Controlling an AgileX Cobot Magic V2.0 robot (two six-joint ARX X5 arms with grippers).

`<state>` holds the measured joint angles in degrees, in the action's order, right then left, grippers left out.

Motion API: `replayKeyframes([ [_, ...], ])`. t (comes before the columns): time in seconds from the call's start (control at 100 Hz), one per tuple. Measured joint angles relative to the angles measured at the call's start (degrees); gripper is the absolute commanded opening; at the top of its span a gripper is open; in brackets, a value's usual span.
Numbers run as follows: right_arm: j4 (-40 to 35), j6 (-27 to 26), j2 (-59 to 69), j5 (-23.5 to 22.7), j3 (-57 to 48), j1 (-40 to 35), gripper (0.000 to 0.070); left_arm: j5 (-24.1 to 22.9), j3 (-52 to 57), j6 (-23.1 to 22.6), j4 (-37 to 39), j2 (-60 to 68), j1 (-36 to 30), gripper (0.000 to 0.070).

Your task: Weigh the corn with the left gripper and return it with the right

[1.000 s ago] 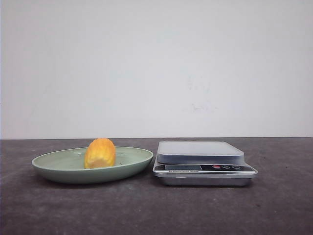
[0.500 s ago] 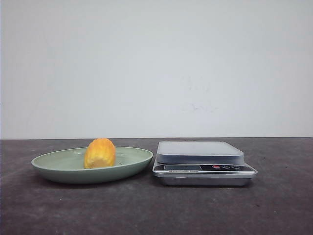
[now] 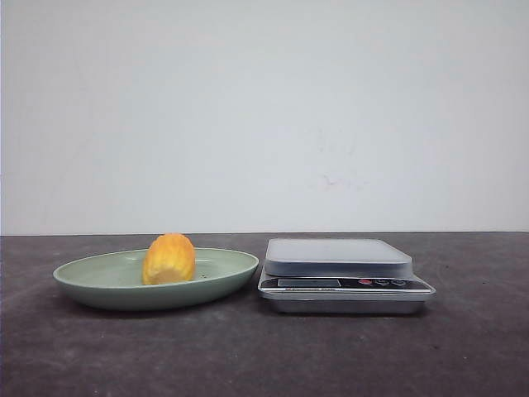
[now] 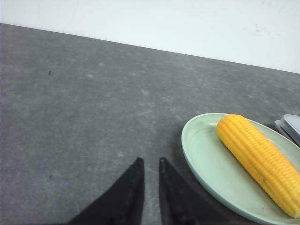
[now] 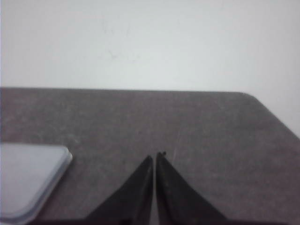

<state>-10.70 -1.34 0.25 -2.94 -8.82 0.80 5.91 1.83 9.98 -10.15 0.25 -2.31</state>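
Lying corn (image 3: pixel 169 259) on plate (image 3: pixel 99 285), beside scale (image 3: pixel 339 258)

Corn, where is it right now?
In the front view the corn lies in the green plate on the left, beside the scale.

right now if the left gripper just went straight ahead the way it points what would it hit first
Probably nothing: the left gripper points over bare table, with the plate and corn off to one side. Depth is unclear.
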Motion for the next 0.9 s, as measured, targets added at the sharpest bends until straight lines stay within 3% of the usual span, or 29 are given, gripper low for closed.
replayKeyframes([
  [0.35,4.61,0.46,0.00,2.99,7.30,0.00,0.0004,0.00,0.00,0.00,0.00,0.00,0.00,0.0015],
  [0.9,0.76,0.48,0.02,2.93,7.96,0.00,0.0004,0.00,0.00,0.00,0.00,0.00,0.00,0.0015],
])
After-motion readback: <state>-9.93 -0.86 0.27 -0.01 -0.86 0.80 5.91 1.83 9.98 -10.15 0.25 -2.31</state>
